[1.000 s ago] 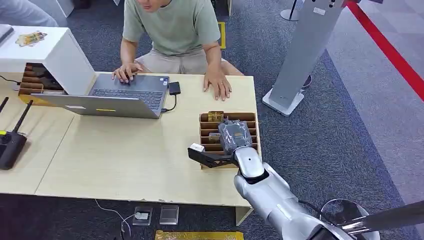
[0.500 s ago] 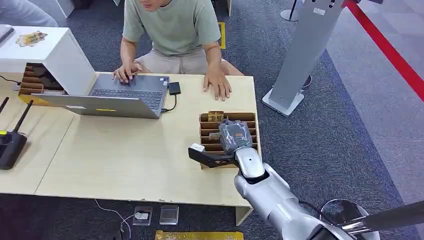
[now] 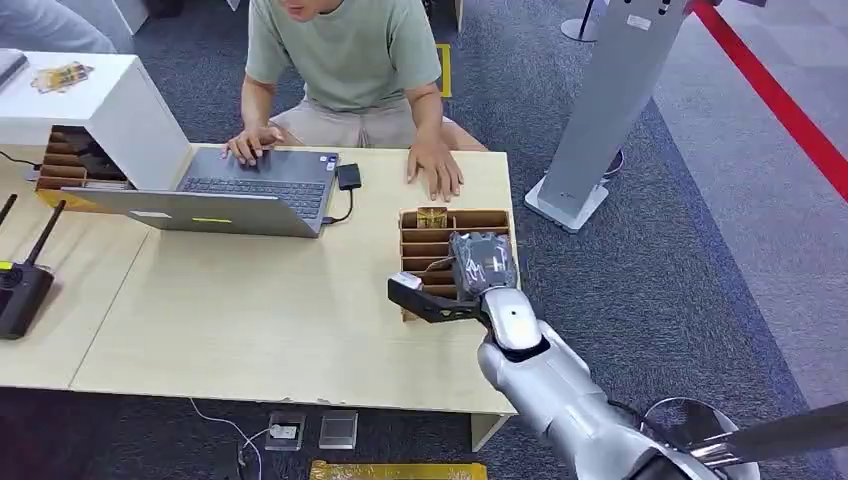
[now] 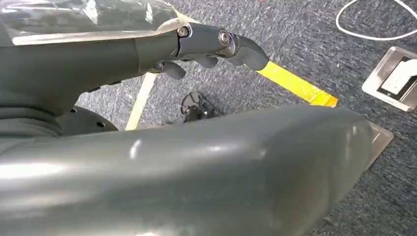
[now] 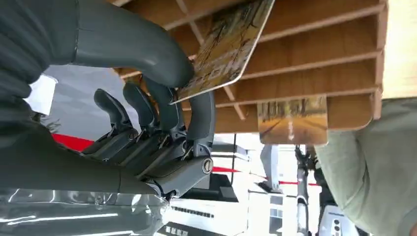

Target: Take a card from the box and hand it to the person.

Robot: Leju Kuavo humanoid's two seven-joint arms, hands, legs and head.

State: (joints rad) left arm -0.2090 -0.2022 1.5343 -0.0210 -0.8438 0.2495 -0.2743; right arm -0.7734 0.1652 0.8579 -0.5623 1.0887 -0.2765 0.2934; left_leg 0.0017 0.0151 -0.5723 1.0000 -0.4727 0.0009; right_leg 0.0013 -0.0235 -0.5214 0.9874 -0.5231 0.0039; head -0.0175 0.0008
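In the right wrist view the thick thumb and the dark fingers pinch the lower corner of a printed card, so the right hand is grasping it over the slotted wooden box. From the head view that hand sits above the box's middle slots, palm down, with the silver right arm rising from below at the table's near edge. A 2nd card stands upright in the box's far slot, nearest the person, who sits across the table with 1 palm flat beside the box and the other on an open laptop. At the table's left edge lie 1 black remote with 2 antennas and 1 white case. The left hand hangs over grey carpet, fingers loosely curled, holding nothing.
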